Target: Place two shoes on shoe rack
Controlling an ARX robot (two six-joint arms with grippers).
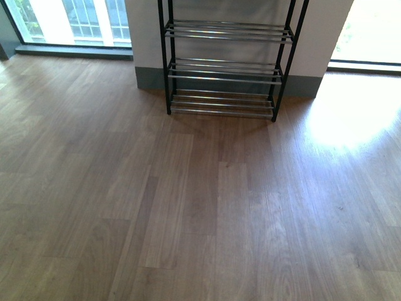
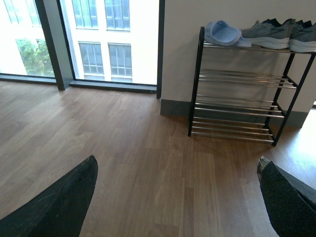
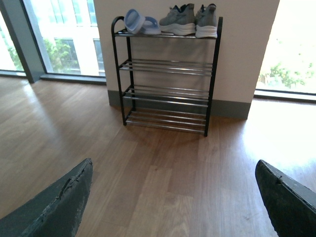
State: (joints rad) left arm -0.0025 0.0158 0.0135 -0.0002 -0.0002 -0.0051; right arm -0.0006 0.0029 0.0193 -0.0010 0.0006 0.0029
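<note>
The black-framed shoe rack with chrome-rod shelves (image 3: pixel 167 79) stands upper centre, four tiers. Its top tier carries two grey knit sneakers (image 3: pixel 190 20) and two light-blue slides (image 3: pixel 138 22). Left gripper (image 2: pixel 177 197) and right gripper (image 3: pixel 173 197) both gape, holding nothing.

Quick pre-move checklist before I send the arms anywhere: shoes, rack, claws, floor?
1. Sneakers on rack's top shelf: ok, both there, side by side.
2. Slides on top shelf: ok, beside the sneakers, tilted.
3. Lower shelves: bare.
4. Left claw free: ok, open, holding nothing.
5. Right claw free: ok, open, holding nothing.
6. Floor before rack: ok, no shoes in sight.
</note>
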